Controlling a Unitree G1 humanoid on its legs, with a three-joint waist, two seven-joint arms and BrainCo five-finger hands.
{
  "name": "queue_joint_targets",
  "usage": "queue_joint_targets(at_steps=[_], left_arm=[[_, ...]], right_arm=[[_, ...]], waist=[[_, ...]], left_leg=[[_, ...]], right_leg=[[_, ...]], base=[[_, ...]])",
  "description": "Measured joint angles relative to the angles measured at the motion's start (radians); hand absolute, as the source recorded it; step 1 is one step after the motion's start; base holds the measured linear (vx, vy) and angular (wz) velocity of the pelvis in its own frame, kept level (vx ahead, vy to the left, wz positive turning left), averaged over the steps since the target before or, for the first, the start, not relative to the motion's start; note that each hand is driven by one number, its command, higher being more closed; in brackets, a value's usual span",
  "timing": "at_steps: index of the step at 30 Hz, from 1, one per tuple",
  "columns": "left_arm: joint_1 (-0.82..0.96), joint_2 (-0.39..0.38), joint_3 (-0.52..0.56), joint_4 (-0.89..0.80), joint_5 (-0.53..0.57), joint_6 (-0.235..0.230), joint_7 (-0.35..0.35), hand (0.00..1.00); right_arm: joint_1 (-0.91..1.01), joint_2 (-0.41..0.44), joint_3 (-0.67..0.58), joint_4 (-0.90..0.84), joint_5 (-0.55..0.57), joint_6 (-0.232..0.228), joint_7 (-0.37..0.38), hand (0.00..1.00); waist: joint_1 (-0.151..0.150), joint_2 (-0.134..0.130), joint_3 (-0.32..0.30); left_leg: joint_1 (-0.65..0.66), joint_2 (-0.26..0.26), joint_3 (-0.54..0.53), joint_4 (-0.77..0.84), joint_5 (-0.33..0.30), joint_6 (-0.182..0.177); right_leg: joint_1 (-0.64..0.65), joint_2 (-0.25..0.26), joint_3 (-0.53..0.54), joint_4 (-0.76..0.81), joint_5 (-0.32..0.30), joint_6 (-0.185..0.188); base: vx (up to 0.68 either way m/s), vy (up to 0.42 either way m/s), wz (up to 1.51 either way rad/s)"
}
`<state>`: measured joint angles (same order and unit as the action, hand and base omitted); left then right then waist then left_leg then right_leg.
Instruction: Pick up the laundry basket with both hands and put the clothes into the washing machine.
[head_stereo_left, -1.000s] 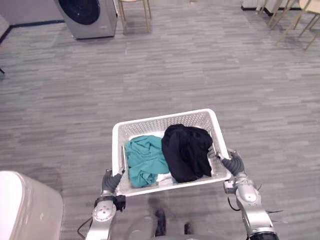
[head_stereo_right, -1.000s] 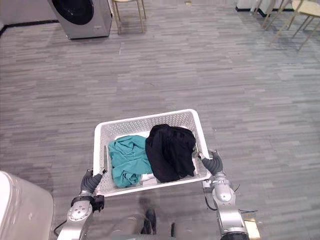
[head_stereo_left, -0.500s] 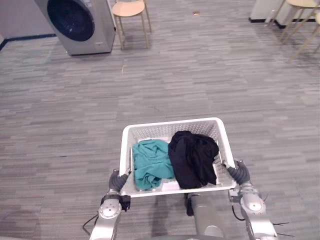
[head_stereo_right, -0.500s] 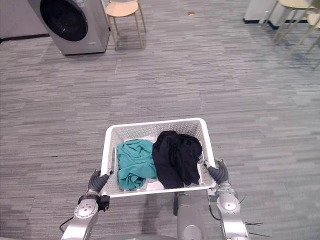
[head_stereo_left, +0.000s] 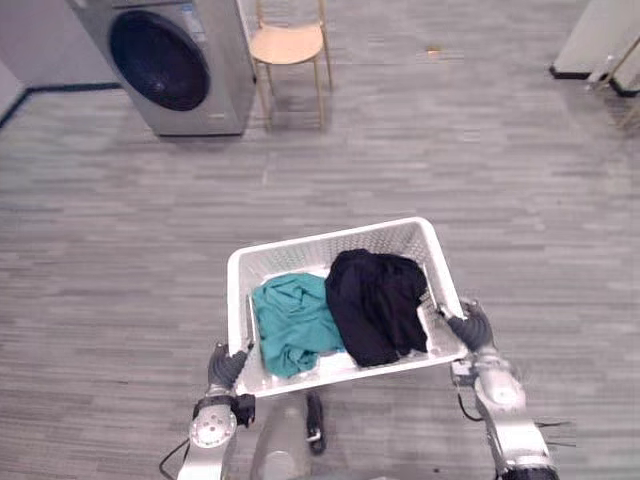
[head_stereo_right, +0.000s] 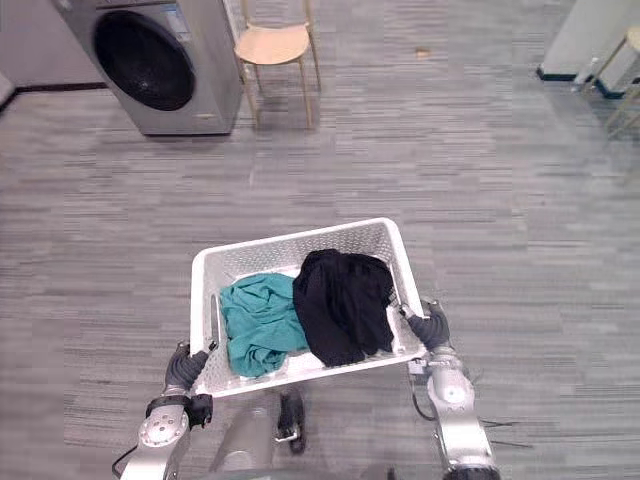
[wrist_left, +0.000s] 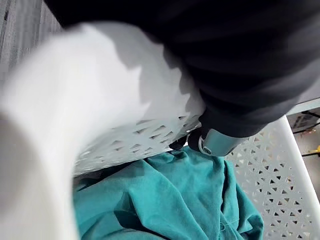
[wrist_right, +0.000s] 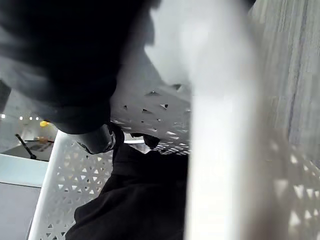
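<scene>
I hold a white perforated laundry basket (head_stereo_left: 330, 238) in the air in front of me, over the grey floor. A crumpled teal garment (head_stereo_left: 290, 325) lies in its left half and a black garment (head_stereo_left: 375, 300) in its right half. My left hand (head_stereo_left: 225, 368) is shut on the basket's left side, its fingers (wrist_left: 215, 142) curled over the rim above the teal garment (wrist_left: 165, 200). My right hand (head_stereo_left: 470, 328) is shut on the right side, next to the black garment (wrist_right: 135, 200). The silver washing machine (head_stereo_left: 170, 65) with its dark round door stands at the far left.
A wooden chair (head_stereo_left: 290, 45) with thin metal legs stands just right of the washing machine. White furniture (head_stereo_left: 600, 40) sits at the far right corner. A small scrap (head_stereo_left: 432, 50) lies on the floor beyond the chair. Open grey plank floor stretches between me and the machine.
The camera has moved: the washing machine and the chair now look larger and nearer, and the white object at lower left has left the view. Both hands still hold the basket.
</scene>
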<state>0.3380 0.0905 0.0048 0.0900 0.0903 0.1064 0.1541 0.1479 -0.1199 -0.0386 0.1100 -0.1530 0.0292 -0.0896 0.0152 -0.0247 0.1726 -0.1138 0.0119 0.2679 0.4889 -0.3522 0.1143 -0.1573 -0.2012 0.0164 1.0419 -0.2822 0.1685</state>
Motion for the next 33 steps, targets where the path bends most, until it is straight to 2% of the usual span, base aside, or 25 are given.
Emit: queue_joint_targets(at_steps=[2, 4, 5, 6, 8, 9, 10, 11, 12, 13, 15, 16, 17, 18, 20, 21, 22, 24, 25, 26, 27, 29, 31, 32, 33], left_arm=[[-0.003, 0.003, 0.001, 0.0, 0.0, 0.0, 0.001, 1.0], [-0.022, 0.011, -0.001, -0.001, -0.001, -0.004, 0.0, 1.0], [-0.036, 0.014, -0.001, -0.001, -0.001, -0.004, 0.0, 1.0], [-0.057, 0.014, -0.004, 0.004, -0.001, -0.004, 0.0, 1.0], [-0.076, 0.028, -0.018, 0.021, 0.002, -0.005, 0.0, 1.0], [-0.082, 0.039, -0.038, 0.05, 0.003, -0.005, 0.0, 1.0], [-0.084, 0.033, -0.045, 0.071, 0.003, -0.005, 0.0, 1.0], [-0.082, 0.001, -0.047, 0.083, 0.005, -0.002, 0.0, 1.0], [-0.094, -0.021, -0.049, 0.09, 0.01, -0.003, 0.0, 1.0], [-0.098, -0.03, -0.049, 0.093, 0.018, -0.003, 0.0, 1.0], [-0.072, -0.037, -0.042, 0.103, 0.021, -0.004, 0.0, 1.0], [-0.072, -0.037, -0.044, 0.102, 0.021, -0.005, 0.0, 1.0], [-0.071, -0.036, -0.043, 0.099, 0.019, -0.007, 0.0, 1.0], [-0.072, -0.035, -0.043, 0.1, 0.019, -0.008, 0.0, 1.0], [-0.073, -0.031, -0.044, 0.094, 0.018, -0.024, -0.001, 1.0], [-0.073, -0.031, -0.044, 0.094, 0.018, -0.028, -0.001, 1.0], [-0.073, -0.032, -0.043, 0.091, 0.018, -0.028, -0.001, 1.0], [-0.071, -0.04, -0.043, 0.086, 0.018, -0.028, -0.002, 1.0], [-0.056, -0.048, -0.045, 0.075, 0.022, -0.028, -0.003, 1.0], [-0.053, -0.053, -0.045, 0.075, 0.022, -0.028, -0.003, 1.0], [-0.055, -0.042, -0.044, 0.072, 0.028, -0.026, -0.003, 1.0], [-0.067, -0.038, -0.052, 0.067, 0.039, -0.019, -0.006, 1.0], [-0.065, -0.029, -0.058, 0.066, 0.041, -0.014, -0.014, 1.0], [-0.053, -0.025, -0.059, 0.065, 0.041, -0.014, -0.016, 1.0], [-0.049, -0.009, -0.06, 0.065, 0.041, -0.014, -0.017, 1.0]], right_arm=[[-0.001, 0.0, 0.005, -0.001, -0.007, -0.003, 0.0, 1.0], [-0.004, -0.006, 0.005, -0.019, -0.006, -0.005, 0.0, 1.0], [-0.011, -0.011, 0.004, -0.024, -0.006, -0.011, 0.0, 1.0], [-0.014, -0.012, -0.001, -0.024, -0.006, -0.011, -0.002, 1.0], [-0.01, -0.014, -0.005, -0.027, -0.006, -0.011, -0.004, 1.0], [0.002, -0.027, -0.005, -0.029, -0.006, -0.008, -0.003, 1.0], [0.003, -0.041, -0.005, -0.027, -0.006, -0.001, -0.003, 1.0], [0.004, -0.056, -0.016, -0.027, -0.007, 0.011, 0.002, 1.0], [0.004, -0.057, -0.038, -0.027, -0.006, 0.018, 0.004, 1.0], [0.006, -0.057, -0.041, -0.027, -0.006, 0.018, 0.004, 1.0], [0.029, -0.051, -0.025, -0.034, -0.006, 0.019, 0.002, 1.0], [0.037, -0.052, -0.025, -0.046, -0.005, 0.02, 0.0, 1.0], [0.041, -0.051, -0.025, -0.064, -0.003, 0.02, -0.005, 1.0], [0.038, -0.051, -0.024, -0.066, -0.001, 0.018, -0.006, 1.0], [0.034, -0.062, -0.021, -0.08, 0.006, 0.017, -0.007, 1.0], [0.03, -0.064, -0.021, -0.082, 0.006, 0.017, -0.007, 1.0], [0.019, -0.068, -0.021, -0.08, 0.006, 0.017, -0.006, 1.0], [0.012, -0.082, -0.021, -0.067, 0.006, 0.017, -0.004, 1.0], [0.013, -0.092, -0.021, -0.048, 0.006, 0.016, -0.004, 1.0], [0.013, -0.085, -0.021, -0.039, 0.006, 0.016, -0.005, 1.0], [0.017, -0.075, -0.022, -0.037, 0.006, 0.016, -0.01, 1.0], [0.02, -0.078, -0.035, -0.036, 0.007, 0.016, -0.015, 1.0], [0.02, -0.073, -0.044, -0.036, 0.005, 0.016, -0.008, 1.0], [0.018, -0.065, -0.043, -0.035, 0.004, 0.016, -0.001, 1.0], [0.014, -0.057, -0.042, -0.025, 0.002, 0.014, 0.002, 1.0]], waist=[[-0.002, 0.038, 0.002], [-0.019, 0.065, 0.001], [-0.032, 0.075, 0.005], [-0.047, 0.072, 0.011], [-0.068, 0.038, 0.005], [-0.077, 0.026, 0.005], [-0.082, 0.048, 0.0], [-0.08, 0.094, -0.016], [-0.081, 0.131, -0.009], [-0.081, 0.135, -0.008], [-0.078, 0.15, 0.023], [-0.072, 0.156, 0.025], [-0.047, 0.152, 0.032], [-0.036, 0.142, 0.038], [0.002, 0.122, 0.046], [0.006, 0.121, 0.046], [0.006, 0.119, 0.047], [0.004, 0.115, 0.052], [0.004, 0.13, 0.044], [0.005, 0.131, 0.041], [-0.007, 0.111, 0.037], [-0.007, 0.105, 0.038], [0.006, 0.089, 0.03], [0.008, 0.09, 0.028], [0.01, 0.068, 0.031]], left_leg=[[0.141, 0.006, 0.006, -0.118, -0.004, -0.001], [0.234, 0.016, 0.004, -0.202, -0.003, -0.009], [0.28, 0.025, -0.005, -0.229, -0.017, -0.042], [0.336, 0.028, -0.02, -0.257, -0.034, -0.073], [0.416, 0.0, -0.058, -0.297, -0.057, -0.114], [0.495, -0.009, -0.099, -0.302, -0.075, -0.148], [0.519, 0.009, -0.114, -0.294, -0.077, -0.151], [0.511, 0.065, -0.143, -0.231, -0.048, -0.183], [0.471, 0.102, -0.174, -0.112, 0.03, -0.197], [0.43, 0.12, -0.183, -0.027, 0.095, -0.201], [0.262, 0.227, -0.182, 0.402, 0.522, -0.209], [0.195, 0.27, -0.177, 0.541, 0.473, -0.204], [0.077, 0.299, -0.166, 0.723, 0.365, -0.17], [0.032, 0.297, -0.156, 0.751, 0.312, -0.148], [-0.112, 0.277, -0.056, 0.614, 0.161, -0.128], [-0.142, 0.258, -0.039, 0.534, 0.139, -0.128], [-0.18, 0.21, -0.022, 0.34, 0.126, -0.132], [-0.196, 0.125, -0.033, -0.005, 0.172, -0.184], [-0.175, 0.092, -0.042, -0.2, 0.335, -0.169], [-0.155, 0.071, -0.04, -0.206, 0.38, -0.114], [-0.159, 0.034, -0.041, -0.171, 0.368, -0.036], [-0.185, 0.019, -0.041, -0.087, 0.306, 0.013], [-0.173, 0.002, -0.04, -0.043, 0.25, 0.022], [-0.14, 0.003, -0.041, -0.042, 0.189, 0.011], [-0.098, -0.011, -0.038, -0.058, 0.144, 0.011]], right_leg=[[-0.1, 0.015, -0.099, -0.053, -0.042, -0.079], [-0.193, 0.053, -0.181, -0.25, -0.043, -0.107], [-0.246, 0.087, -0.189, -0.424, 0.012, -0.124], [-0.275, 0.109, -0.173, -0.655, 0.133, -0.11], [-0.329, 0.096, -0.133, -0.866, 0.26, -0.07], [-0.337, 0.095, -0.104, -0.882, 0.355, -0.111], [-0.337, 0.104, -0.097, -0.843, 0.445, -0.138], [-0.354, 0.136, -0.102, -0.753, 0.493, -0.166], [-0.345, 0.161, -0.132, -0.685, 0.441, -0.186], [-0.331, 0.169, -0.142, -0.666, 0.407, -0.195], [-0.14, 0.214, -0.181, -0.706, 0.297, -0.219], [-0.09, 0.233, -0.189, -0.736, 0.281, -0.224], [0.002, 0.257, -0.183, -0.787, 0.251, -0.243], [0.048, 0.257, -0.176, -0.815, 0.243, -0.243], [0.189, 0.242, -0.152, -0.919, 0.229, -0.232], [0.215, 0.233, -0.147, -0.934, 0.218, -0.225], [0.245, 0.208, -0.145, -0.945, 0.196, -0.203], [0.294, 0.167, -0.137, -0.952, 0.149, -0.163], [0.35, 0.16, -0.127, -0.981, 0.115, -0.13], [0.376, 0.145, -0.121, -0.991, 0.105, -0.117], [0.404, 0.111, -0.124, -1.009, 0.104, -0.109], [0.429, 0.087, -0.122, -1.008, 0.126, -0.08], [0.43, 0.074, -0.109, -0.947, 0.14, -0.075], [0.393, 0.074, -0.09, -0.813, 0.122, -0.047], [0.306, 0.057, -0.063, -0.59, 0.099, 0.04]], base=[[0.66, 0.1, -0.31], [0.65, 0.065, -0.02], [0.66, 0.0, 0.31], [0.67, -0.031, 0.42], [0.74, -0.116, 0.59], [0.97, -0.192, 0.5], [0.84, -0.184, 0.32], [1.02, -0.252, 0.16], [0.83, -0.239, 0.17], [0.94, -0.32, 0.2], [0.75, -0.219, 0.22], [0.68, -0.137, 0.04], [0.5, -0.099, -0.09], [0.63, -0.094, -0.15], [0.59, -0.046, -0.14], [0.68, 0.04, -0.08], [0.68, 0.12, -0.04], [0.62, 0.165, -0.06], [0.49, 0.163, -0.12], [0.63, 0.212, 0.09], [0.53, 0.178, 0.35], [0.67, 0.243, 0.53], [0.63, 0.221, 0.25], [0.44, 0.146, 0.1], [0.43, 0.141, 0.06]])
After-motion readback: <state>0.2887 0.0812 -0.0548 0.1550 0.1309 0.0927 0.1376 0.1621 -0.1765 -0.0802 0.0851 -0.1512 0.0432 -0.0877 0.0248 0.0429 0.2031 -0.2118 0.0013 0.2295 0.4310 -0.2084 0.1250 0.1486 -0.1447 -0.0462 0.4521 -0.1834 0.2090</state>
